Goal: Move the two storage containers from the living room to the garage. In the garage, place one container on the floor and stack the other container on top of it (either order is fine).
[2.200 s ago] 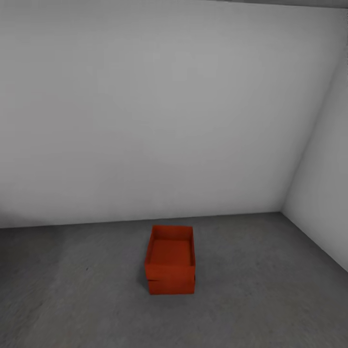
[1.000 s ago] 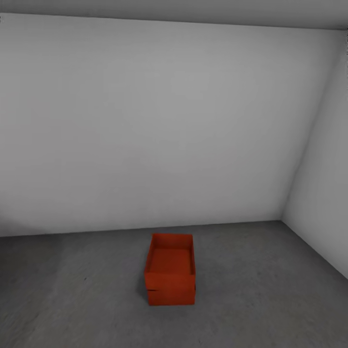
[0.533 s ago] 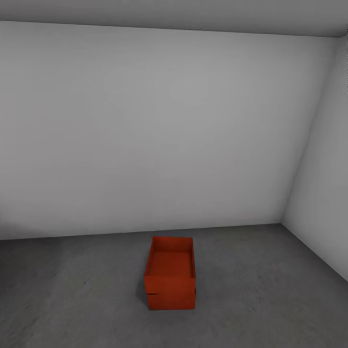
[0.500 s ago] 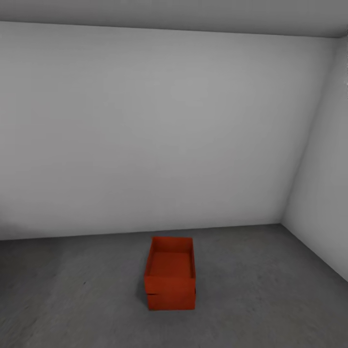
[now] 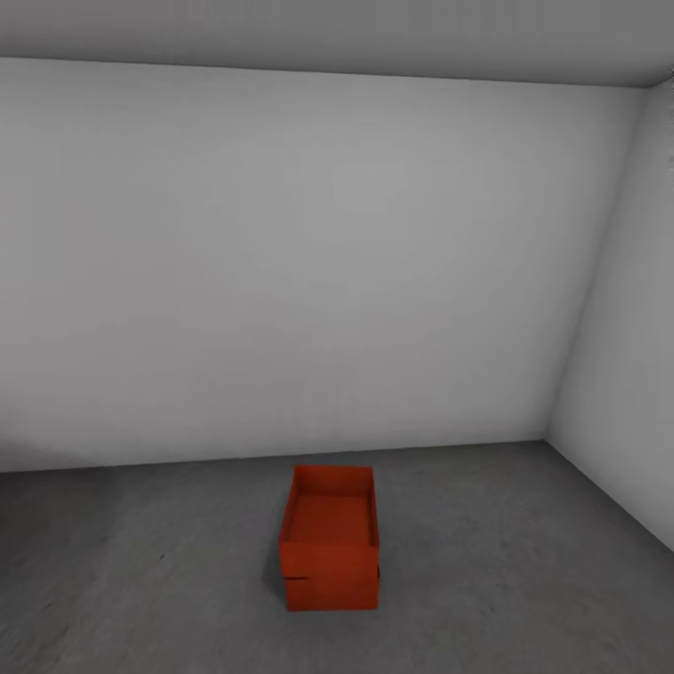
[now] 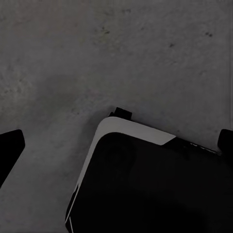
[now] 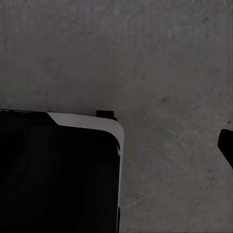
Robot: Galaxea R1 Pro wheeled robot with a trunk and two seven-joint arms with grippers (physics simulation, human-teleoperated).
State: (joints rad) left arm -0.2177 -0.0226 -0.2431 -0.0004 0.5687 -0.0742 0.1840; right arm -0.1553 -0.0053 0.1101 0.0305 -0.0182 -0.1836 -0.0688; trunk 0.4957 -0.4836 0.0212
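The two storage containers [image 5: 329, 550] sit stacked, one on the other, on the dark concrete floor [image 5: 515, 580] of the garage, near the far grey wall [image 5: 309, 262]; both wrist views look down on concrete and the robot's black base [image 6: 150, 189]; whether either tool is spread or pressed together I cannot tell.

Orange-red storage containers [image 5: 329, 548] — mottled dark grey floor [image 5: 515, 580].
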